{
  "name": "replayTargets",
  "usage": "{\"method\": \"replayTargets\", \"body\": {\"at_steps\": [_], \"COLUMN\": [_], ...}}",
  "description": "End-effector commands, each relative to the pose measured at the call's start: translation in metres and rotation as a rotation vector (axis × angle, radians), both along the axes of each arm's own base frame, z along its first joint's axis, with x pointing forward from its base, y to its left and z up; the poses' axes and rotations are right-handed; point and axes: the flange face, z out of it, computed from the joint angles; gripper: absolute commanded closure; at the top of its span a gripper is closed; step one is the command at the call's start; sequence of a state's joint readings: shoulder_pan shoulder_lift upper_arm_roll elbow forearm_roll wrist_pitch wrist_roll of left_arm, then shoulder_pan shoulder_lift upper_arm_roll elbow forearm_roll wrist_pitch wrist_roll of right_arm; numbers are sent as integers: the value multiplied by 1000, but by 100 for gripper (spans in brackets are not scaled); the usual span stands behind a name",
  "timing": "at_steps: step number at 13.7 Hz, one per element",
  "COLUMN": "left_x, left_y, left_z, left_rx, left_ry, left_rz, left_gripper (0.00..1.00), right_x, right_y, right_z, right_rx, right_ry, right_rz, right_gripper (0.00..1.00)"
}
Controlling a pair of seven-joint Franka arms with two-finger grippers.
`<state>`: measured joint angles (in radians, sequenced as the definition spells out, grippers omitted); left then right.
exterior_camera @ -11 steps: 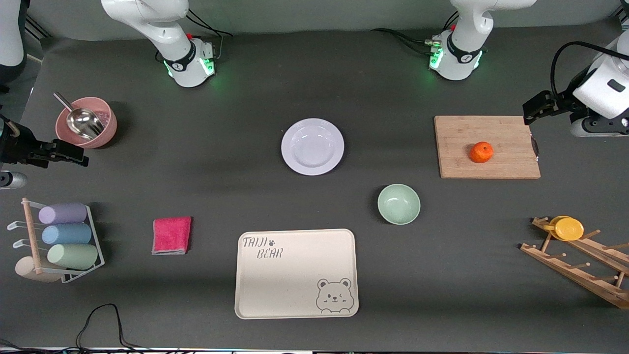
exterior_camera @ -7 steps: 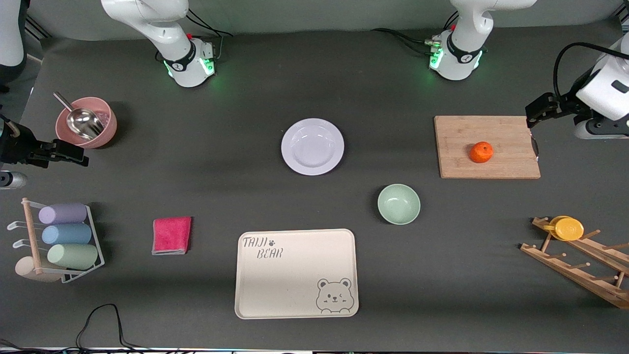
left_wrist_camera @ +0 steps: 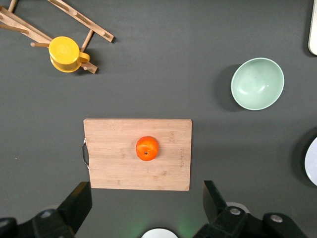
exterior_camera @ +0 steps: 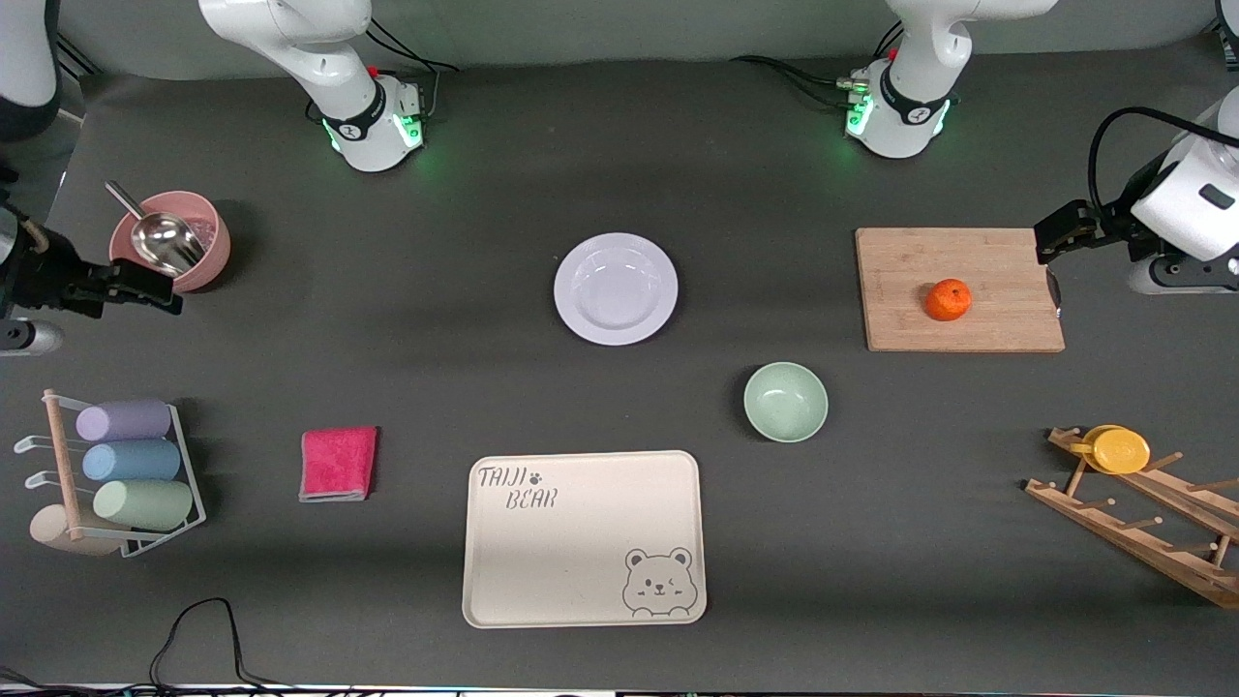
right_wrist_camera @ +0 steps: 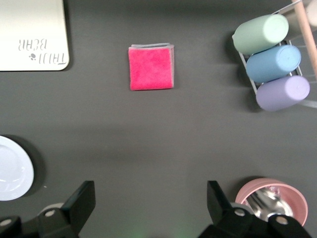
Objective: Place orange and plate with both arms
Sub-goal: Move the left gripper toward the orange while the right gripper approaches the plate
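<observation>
The orange (exterior_camera: 948, 299) sits on a wooden cutting board (exterior_camera: 958, 334) toward the left arm's end of the table; it also shows in the left wrist view (left_wrist_camera: 147, 148). The white plate (exterior_camera: 616, 288) lies at the table's middle; its edge shows in both wrist views (left_wrist_camera: 312, 161) (right_wrist_camera: 12, 168). My left gripper (exterior_camera: 1045, 240) hangs high beside the board, open and empty (left_wrist_camera: 146, 191). My right gripper (exterior_camera: 169, 298) hangs high near a pink bowl, open and empty (right_wrist_camera: 151, 191).
A pale green bowl (exterior_camera: 785, 401) and a cream bear tray (exterior_camera: 584, 571) lie nearer the camera than the plate. A pink bowl with a metal scoop (exterior_camera: 170, 240), a pink cloth (exterior_camera: 338, 463) and a cup rack (exterior_camera: 116, 474) are at the right arm's end. A wooden rack with a yellow cup (exterior_camera: 1120, 450) is at the left arm's end.
My right gripper has drifted a little toward the pink bowl. My left gripper has shifted slightly beside the board. The orange and plate have not moved.
</observation>
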<state>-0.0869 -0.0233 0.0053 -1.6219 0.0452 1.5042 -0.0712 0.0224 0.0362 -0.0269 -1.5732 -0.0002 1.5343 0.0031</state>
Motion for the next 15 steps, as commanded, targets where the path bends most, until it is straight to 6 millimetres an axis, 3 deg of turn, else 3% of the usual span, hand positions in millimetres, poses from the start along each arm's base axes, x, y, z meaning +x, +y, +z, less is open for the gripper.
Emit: {"method": "replayTargets", "body": {"at_steps": [1, 4, 6, 9, 12, 15], "left_x": [3, 1, -11, -60, -114, -124], "left_y": [-1, 1, 10, 33, 46, 46], "left_z": [13, 11, 8, 1, -13, -32], "left_rx": [17, 14, 22, 19, 15, 12], "left_ry": [-12, 5, 56, 75, 53, 61], "left_rz": [-21, -14, 6, 43, 64, 64], "left_gripper": [0, 0, 0, 0, 0, 0], "right_x": [-44, -76, -100, -123, -125, -123], "right_y": [36, 76, 101, 114, 115, 107], "right_z": [16, 23, 26, 21, 19, -2], "right_rx": [-21, -15, -7, -3, 7, 105], "right_ry": [-26, -40, -67, -75, -67, 7], "right_rz": [-36, -83, -65, -83, -83, -109], "right_gripper": [0, 0, 0, 0, 0, 0]}}
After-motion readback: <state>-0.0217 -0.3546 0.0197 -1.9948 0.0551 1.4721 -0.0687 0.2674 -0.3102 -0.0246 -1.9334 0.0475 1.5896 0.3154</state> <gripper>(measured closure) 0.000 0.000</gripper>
